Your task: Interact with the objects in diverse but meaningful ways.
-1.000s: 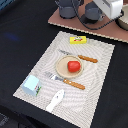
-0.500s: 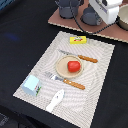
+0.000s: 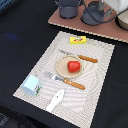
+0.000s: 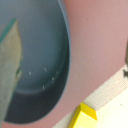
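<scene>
A red tomato rests on the tan plate in the middle of the striped placemat. At the mat's near left corner stands the light-blue carton, and the white flat utensil lies by the near edge. The yellow packet lies at the mat's far edge. My gripper hangs over a dark grey pan on the pink board; its fingers do not show clearly. The wrist view's left half is filled by the pan's inside, with a corner of the packet beyond.
An orange-handled knife and fork flank the plate. A second dark pot and a cream bowl also stand on the board. Black cloth surrounds the mat.
The arm's white body has drifted slightly toward the exterior view's right above the board. Nothing on the placemat has moved.
</scene>
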Controlling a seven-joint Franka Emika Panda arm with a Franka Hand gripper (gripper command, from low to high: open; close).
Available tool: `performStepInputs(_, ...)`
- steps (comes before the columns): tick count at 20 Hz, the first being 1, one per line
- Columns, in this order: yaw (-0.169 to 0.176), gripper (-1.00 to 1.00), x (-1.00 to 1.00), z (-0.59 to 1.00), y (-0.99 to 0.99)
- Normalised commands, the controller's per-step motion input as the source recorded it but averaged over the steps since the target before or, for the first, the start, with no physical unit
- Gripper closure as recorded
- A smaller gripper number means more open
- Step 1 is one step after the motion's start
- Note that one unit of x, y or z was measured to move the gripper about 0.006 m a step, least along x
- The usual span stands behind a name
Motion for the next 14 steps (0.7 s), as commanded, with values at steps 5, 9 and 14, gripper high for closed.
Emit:
performStepInputs(5, -0.003, -1.00, 0.63, 0.57, -0.61)
performStepInputs(9, 0.000, -1.00, 0.42, 0.10, -0.85)
performStepInputs(14, 0.000, -1.00, 0.20, -0.02, -0.94)
